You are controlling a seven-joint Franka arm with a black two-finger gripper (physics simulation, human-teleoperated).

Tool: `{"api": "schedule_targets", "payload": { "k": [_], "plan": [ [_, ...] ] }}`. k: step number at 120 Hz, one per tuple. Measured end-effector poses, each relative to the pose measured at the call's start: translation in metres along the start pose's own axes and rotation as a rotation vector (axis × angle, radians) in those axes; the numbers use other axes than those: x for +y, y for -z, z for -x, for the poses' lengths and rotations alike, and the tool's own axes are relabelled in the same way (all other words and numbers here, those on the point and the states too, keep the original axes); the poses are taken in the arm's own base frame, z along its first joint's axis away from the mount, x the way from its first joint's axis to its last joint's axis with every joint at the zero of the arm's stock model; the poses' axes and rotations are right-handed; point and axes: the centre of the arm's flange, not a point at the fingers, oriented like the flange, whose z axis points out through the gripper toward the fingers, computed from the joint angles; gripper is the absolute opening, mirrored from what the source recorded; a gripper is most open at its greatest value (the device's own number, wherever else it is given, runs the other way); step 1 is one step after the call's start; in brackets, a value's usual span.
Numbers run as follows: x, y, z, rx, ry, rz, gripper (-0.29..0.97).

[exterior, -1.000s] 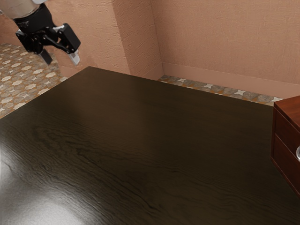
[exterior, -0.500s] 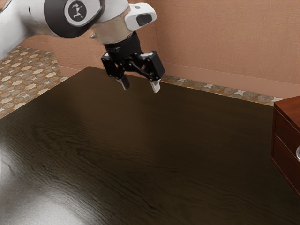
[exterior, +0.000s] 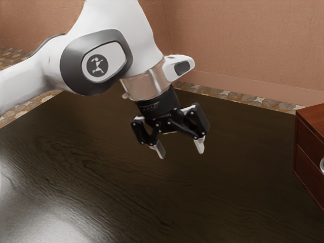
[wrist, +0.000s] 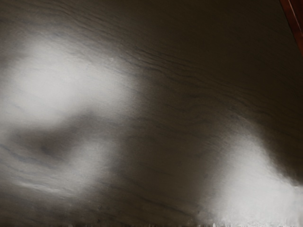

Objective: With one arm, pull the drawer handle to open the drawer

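Observation:
A reddish-brown drawer cabinet stands on the dark table at the exterior view's right edge, cut off by the frame. Its metal handle peeks in at that edge. My gripper hangs open above the table's middle, fingers pointing down, nothing between them. It is well to the left of the cabinet and apart from it. In the wrist view, a sliver of the cabinet shows at one corner beyond the table surface.
The dark wooden table spreads wide under my hand, with glare patches on its surface. Pink walls and a tiled floor strip lie behind the table's far edge.
My arm has swung from the exterior view's upper left toward the right and lower, bringing the gripper over the table's middle. The fingers stay open. The cabinet has not moved.

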Motion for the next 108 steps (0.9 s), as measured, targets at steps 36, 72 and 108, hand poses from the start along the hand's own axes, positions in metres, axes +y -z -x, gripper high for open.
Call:
{"api": "schedule_targets", "payload": {
  "k": [36,72,108],
  "plan": [
    [0.082,-0.053,0.007,-0.042,0.001,0.071,0.66],
    [0.102,-0.053,-0.011,-0.006,0.060,0.119,0.66],
    [0.135,-0.061,0.011,0.030,0.040,0.128,0.66]
  ]
}}
